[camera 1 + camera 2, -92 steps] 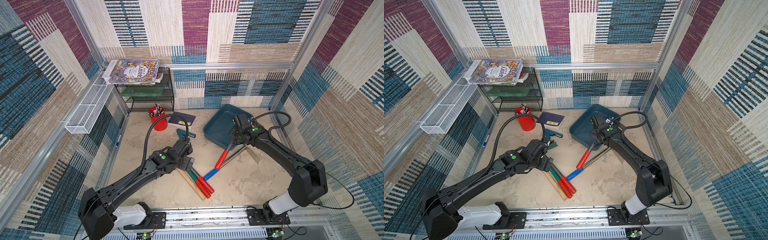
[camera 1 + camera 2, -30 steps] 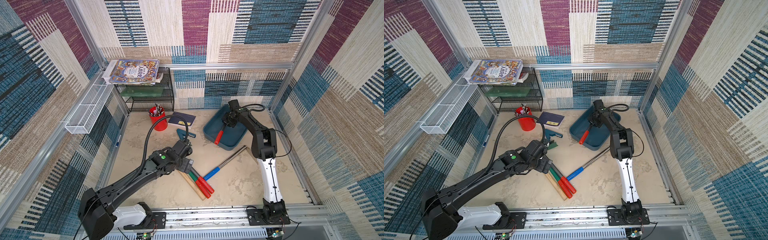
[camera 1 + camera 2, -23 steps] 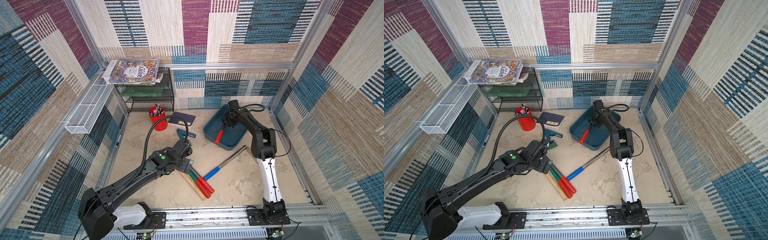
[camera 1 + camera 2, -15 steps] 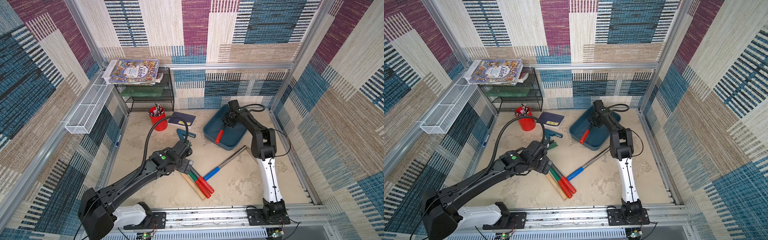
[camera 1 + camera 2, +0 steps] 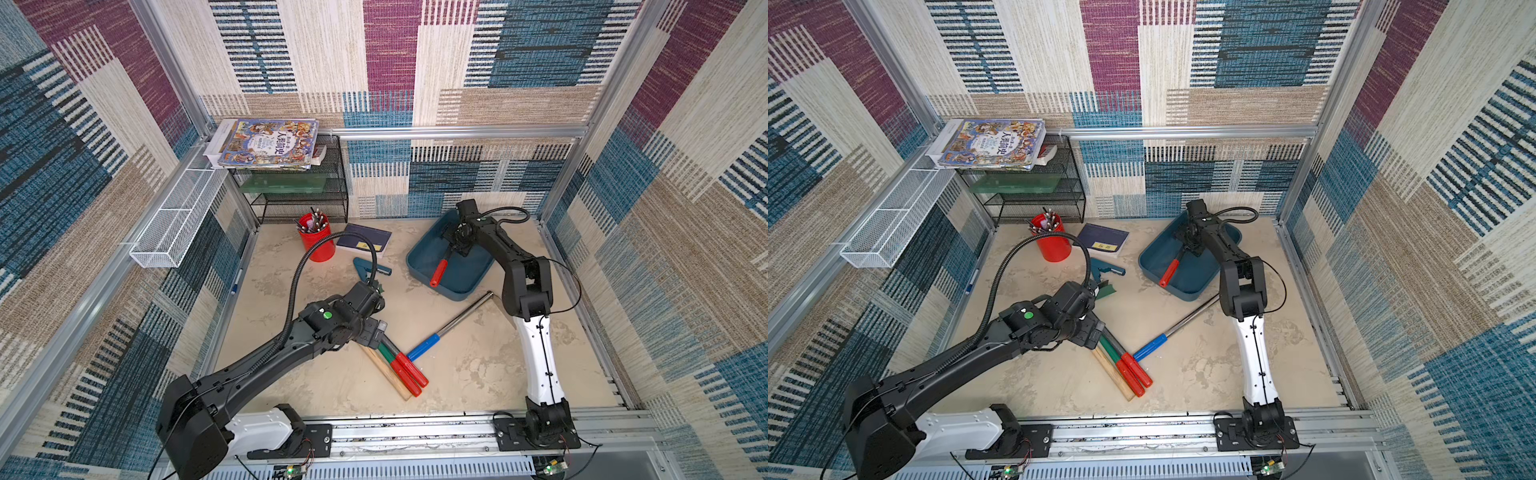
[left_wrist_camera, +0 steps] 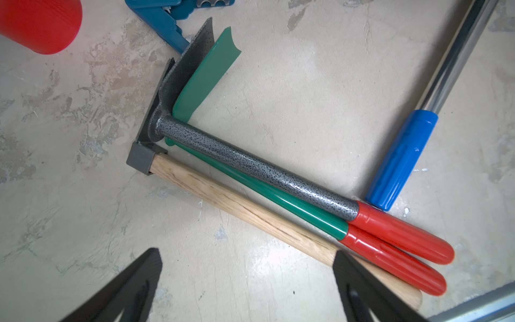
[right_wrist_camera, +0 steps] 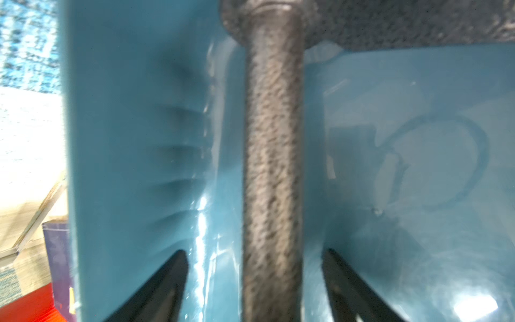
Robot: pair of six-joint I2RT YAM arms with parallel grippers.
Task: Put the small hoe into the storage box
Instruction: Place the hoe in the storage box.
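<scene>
1. Both top views showed the small hoe [image 5: 439, 271] [image 5: 1169, 272] lying inside the storage box [image 5: 467, 272] [image 5: 1196, 278], right of centre at the back of the bench [image 5: 457, 374].
2. Left wrist view: the left fingers [image 6: 133, 287] were spread wide, grasping nothing, above three tools [image 6: 250, 167].
3. Right wrist view: the right fingers [image 7: 164, 287] were released, flanking the hoe's shaft without touching.

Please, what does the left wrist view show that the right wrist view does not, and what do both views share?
Only the left wrist view: a grey speckled hoe, a green-shafted tool and a wooden-handled tool lying side by side on the table, plus a blue-handled metal rod and a red pen cup.

Only the right wrist view: the small hoe lying inside the teal storage box.

Both: an open gripper, the left gripper and the right gripper, and a speckled grey shaft.
</scene>
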